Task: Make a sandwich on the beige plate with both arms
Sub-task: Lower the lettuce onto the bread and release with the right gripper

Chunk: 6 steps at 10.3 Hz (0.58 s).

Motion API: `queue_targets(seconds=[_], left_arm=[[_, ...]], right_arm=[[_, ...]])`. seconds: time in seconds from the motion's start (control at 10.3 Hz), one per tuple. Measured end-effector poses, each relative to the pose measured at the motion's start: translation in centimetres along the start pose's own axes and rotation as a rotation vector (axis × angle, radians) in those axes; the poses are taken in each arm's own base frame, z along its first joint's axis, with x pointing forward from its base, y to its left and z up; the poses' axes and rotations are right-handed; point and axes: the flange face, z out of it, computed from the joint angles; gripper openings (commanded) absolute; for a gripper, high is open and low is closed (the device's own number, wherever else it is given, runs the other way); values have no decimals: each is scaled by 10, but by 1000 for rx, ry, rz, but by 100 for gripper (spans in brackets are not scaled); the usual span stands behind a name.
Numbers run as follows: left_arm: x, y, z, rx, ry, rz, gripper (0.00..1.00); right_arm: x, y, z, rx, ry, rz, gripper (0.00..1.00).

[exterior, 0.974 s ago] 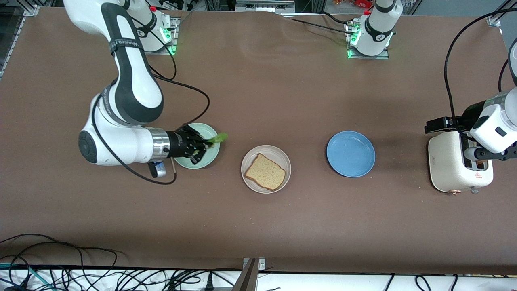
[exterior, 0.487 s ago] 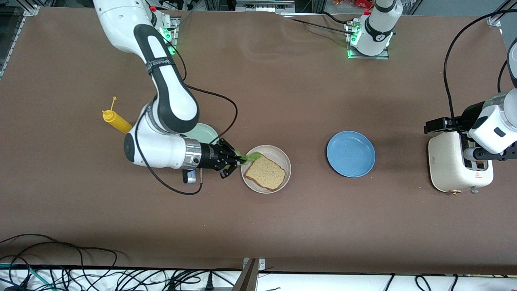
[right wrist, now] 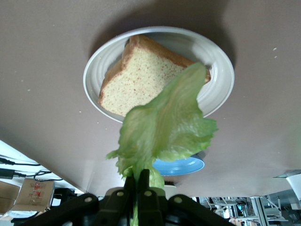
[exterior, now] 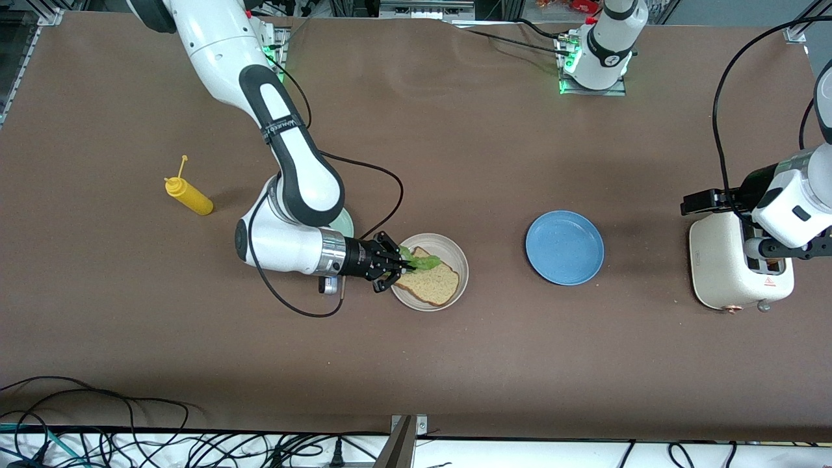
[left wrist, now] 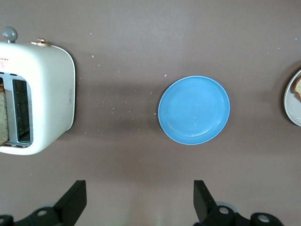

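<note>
a: where's the right end effector [exterior: 404,262]?

b: over the edge of the beige plate [exterior: 457,255], on the side toward the right arm's end of the worktop [exterior: 455,364]. its fingers are clenched on the stem end of a lettuce leaf [exterior: 422,261] — the right wrist view shows the leaf pinched between them and fanning out over the plate.

a: and the bread?

b: one bread slice [exterior: 432,280] lies flat on the beige plate, and the leaf hangs over the corner of it nearest the end effector. i cannot tell whether leaf and bread touch. a second slice [left wrist: 3,117] stands in a slot of the white toaster [exterior: 721,266] at the left arm's end of the worktop.

a: the left end effector [left wrist: 140,203]?

b: released, jaws spread wide with nothing between them, up in the air above the toaster — the left arm waits there.

a: anything else on the worktop?

b: a blue plate [exterior: 564,247] between the beige plate and the toaster, a mint-green plate [exterior: 346,224] mostly hidden under the right arm's wrist, and a yellow squeeze bottle [exterior: 188,195] lying toward the right arm's end.
</note>
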Motion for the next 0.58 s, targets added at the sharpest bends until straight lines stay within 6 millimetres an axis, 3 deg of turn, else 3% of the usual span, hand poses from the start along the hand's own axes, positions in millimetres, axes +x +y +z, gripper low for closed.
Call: queue_targets(seconds=[0.49,0.58], left_arm=[[0,3,0,0,-1,5,100],[0,3,0,0,-1,6,100]], right_arm=[[19,3,42,-25,2,20,1],[22,3,49,-16,7,19,11]])
